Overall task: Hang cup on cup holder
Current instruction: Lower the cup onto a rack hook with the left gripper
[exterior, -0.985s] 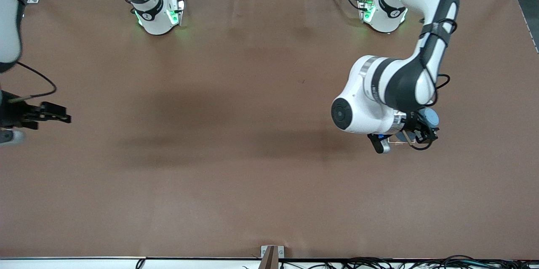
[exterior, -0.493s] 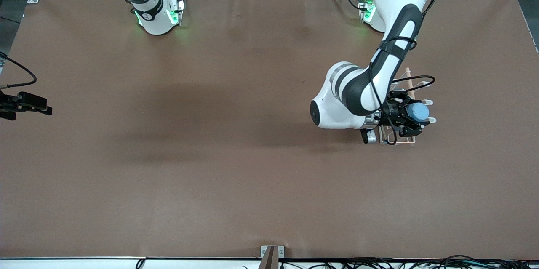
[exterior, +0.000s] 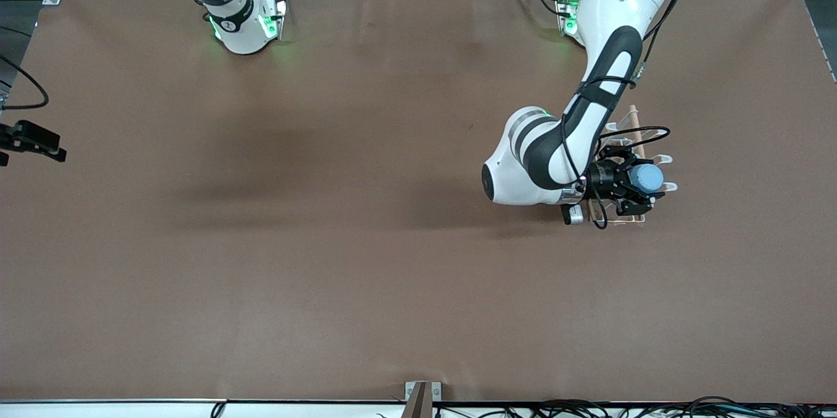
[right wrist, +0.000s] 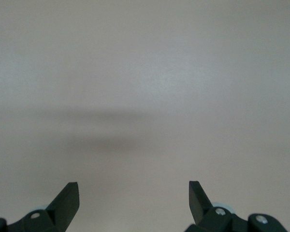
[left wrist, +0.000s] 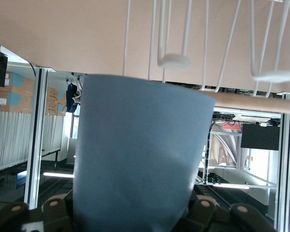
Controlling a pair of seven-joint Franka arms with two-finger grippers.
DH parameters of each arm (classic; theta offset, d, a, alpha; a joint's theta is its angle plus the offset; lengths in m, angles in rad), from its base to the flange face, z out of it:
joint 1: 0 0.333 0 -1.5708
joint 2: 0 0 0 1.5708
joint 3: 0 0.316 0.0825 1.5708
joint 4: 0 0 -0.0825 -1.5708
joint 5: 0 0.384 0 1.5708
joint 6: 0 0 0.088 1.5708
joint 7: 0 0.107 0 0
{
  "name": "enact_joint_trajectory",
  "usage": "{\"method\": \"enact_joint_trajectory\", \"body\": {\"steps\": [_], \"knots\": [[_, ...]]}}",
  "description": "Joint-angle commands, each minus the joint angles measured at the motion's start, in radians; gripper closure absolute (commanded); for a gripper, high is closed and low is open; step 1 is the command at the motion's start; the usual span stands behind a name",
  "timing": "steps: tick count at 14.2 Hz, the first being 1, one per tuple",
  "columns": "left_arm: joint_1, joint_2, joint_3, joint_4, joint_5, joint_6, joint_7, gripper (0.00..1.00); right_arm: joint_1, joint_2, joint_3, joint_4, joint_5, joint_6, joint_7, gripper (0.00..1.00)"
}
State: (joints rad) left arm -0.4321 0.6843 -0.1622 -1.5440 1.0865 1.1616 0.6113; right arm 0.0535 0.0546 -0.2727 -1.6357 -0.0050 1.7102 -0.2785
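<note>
My left gripper (exterior: 633, 184) is shut on the light-blue cup (exterior: 649, 177) and holds it over the white wire cup holder (exterior: 663, 159), at the end nearer the front camera. The holder's wooden rod (exterior: 633, 118) sticks out from under the arm toward the robot bases. In the left wrist view the cup (left wrist: 140, 154) fills the middle, with the holder's looped prongs (left wrist: 174, 60) and rod (left wrist: 261, 101) just past its rim. My right gripper (exterior: 46, 146) is open and empty, over the table edge at the right arm's end; it also shows in the right wrist view (right wrist: 133, 193).
The brown table (exterior: 340, 241) carries only the cup holder. The left arm's elbow (exterior: 516, 173) hangs low beside the holder, toward the table's middle. Cables lie along the table edge (exterior: 588, 405) nearest the front camera.
My left gripper has swung the cup over the cup holder and settled there. My right gripper has drawn back toward the right arm's end of the table.
</note>
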Motion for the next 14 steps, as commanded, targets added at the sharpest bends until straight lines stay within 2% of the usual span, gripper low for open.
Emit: {"method": "enact_joint_trajectory", "body": {"steps": [1, 4, 5, 7, 8, 9, 10, 11, 12, 14], "knots": [[-0.002, 0.003, -0.005, -0.044, 0.023, -0.014, -0.086, 0.98, -0.001, -0.042, 0.016, -0.007, -0.02, 0.0, 0.1, 0.0], [-0.001, 0.015, -0.008, -0.051, 0.01, -0.013, -0.169, 0.97, 0.032, -0.042, 0.021, 0.019, -0.012, -0.032, 0.185, 0.0], [-0.001, 0.015, -0.008, -0.051, 0.009, -0.013, -0.191, 0.89, 0.042, -0.042, 0.021, 0.03, -0.016, -0.032, 0.185, 0.0], [-0.001, 0.024, -0.01, -0.051, 0.007, -0.011, -0.234, 0.55, 0.043, -0.042, 0.023, 0.068, -0.018, -0.066, 0.185, 0.0], [0.001, 0.024, -0.013, -0.051, -0.002, -0.007, -0.239, 0.27, 0.025, -0.038, 0.039, 0.097, -0.015, -0.096, 0.185, 0.0], [0.001, 0.024, -0.011, -0.05, -0.034, -0.004, -0.242, 0.0, -0.027, -0.033, 0.102, 0.123, -0.016, -0.124, 0.19, 0.0], [0.0, 0.024, -0.011, -0.05, -0.039, -0.002, -0.243, 0.0, -0.093, -0.033, 0.18, 0.138, -0.018, -0.139, 0.205, 0.0], [-0.001, 0.023, -0.011, -0.047, -0.043, -0.002, -0.243, 0.0, -0.127, -0.033, 0.226, 0.139, -0.02, -0.147, 0.231, 0.0], [-0.001, 0.021, -0.011, -0.041, -0.046, -0.002, -0.243, 0.0, -0.144, -0.035, 0.252, 0.136, -0.021, -0.158, 0.255, 0.0], [0.001, 0.015, -0.011, -0.007, -0.068, -0.003, -0.245, 0.0, -0.147, -0.035, 0.26, 0.131, -0.021, -0.167, 0.259, 0.0]]}}
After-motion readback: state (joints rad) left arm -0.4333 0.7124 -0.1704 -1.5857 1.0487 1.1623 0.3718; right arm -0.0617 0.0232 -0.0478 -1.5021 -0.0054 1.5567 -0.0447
